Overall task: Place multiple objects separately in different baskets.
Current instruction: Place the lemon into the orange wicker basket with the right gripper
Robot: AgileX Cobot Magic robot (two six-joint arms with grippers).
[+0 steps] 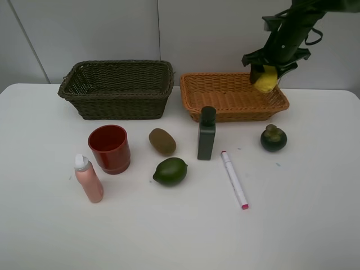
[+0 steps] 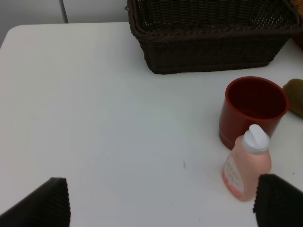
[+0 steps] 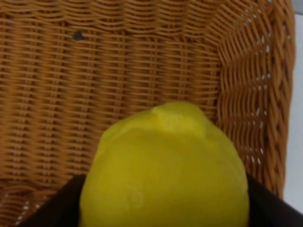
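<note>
Now, right fingers (image 1: 256, 71): clamped on the lemon (image 1: 265, 80), one dark finger on each flank of it.
Lemon's axis: its long axis runs along the reach of the fingers, with the nubbed tip pointing away from the wrist toward the weave beyond.
Lemon's place: between the right fingers (image 3: 272, 205), bulging out past their tips, inside the outline of the orange-tan basket (image 1: 236, 112) near one corner. I cannot tell whether it touches the floor of the basket.
Left fingers (image 2: 45, 203): apart, with nothing between them and bare table (image 2: 104, 118) under the gap.
Pink spray bottle (image 2: 246, 168): upright, just beside one left finger, with its white cap up.
Red cup (image 2: 251, 113): upright with its mouth up, just beyond the spray bottle from the left fingers.
Dark basket (image 2: 213, 52): farther out ahead of the left fingers, past the cup.
Kiwi (image 1: 162, 141), lime (image 1: 170, 171): on the table, well apart from both pairs of fingers.
Dark grey bottle (image 1: 206, 134): upright, close to the front wall of the orange-tan basket.
White marker (image 1: 234, 179): lying flat, its long axis slanting away from the grey bottle.
Mangosteen (image 1: 273, 138): on the table in front of the orange-tan basket, outside it.
</note>
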